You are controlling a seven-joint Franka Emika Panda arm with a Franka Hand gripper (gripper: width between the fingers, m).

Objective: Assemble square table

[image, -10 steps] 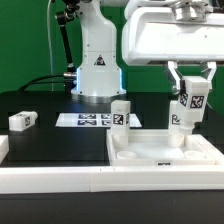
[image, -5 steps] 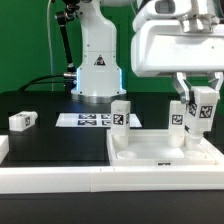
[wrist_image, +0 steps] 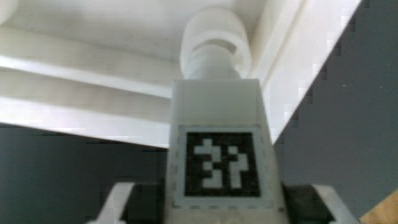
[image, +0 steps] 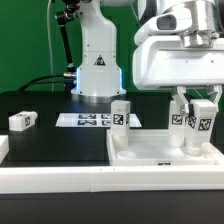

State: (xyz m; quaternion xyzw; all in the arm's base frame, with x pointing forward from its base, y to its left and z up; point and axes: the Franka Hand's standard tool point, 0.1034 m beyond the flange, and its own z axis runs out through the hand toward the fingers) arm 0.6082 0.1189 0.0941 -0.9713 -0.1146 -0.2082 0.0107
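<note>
Four white tagged legs and one square table top on a black tabletop [image: 55, 140], entered from frame left to frame right of the exterior view:

1. Lying leg [image: 22, 121]: on its side at the left edge of the frame, well apart from all other parts
2. Marker board [image: 88, 120]: flat, mid-frame, in front of the robot base [image: 98, 70]
3. Standing leg [image: 120, 113]: upright at the marker board's right end, in the far-left corner of the top
4. Square table top [image: 150, 158]: lower right of the frame, lying flat with its raised rim upward; a white rail [image: 50, 182] runs along the frame's bottom to its left
5. Rear leg [image: 177, 116]: upright at the far right part of the top, just beside item 6
6. Held leg [image: 204, 128]: upright, tag toward the camera, low over the right side of the top; contact with the top cannot be told. Wrist view: held leg [wrist_image: 217, 150] fills mid-frame, its rounded end toward the white tray
7. Tool [image: 200, 108]: upper right of the frame, fingers pinching the held leg from both sides
</note>
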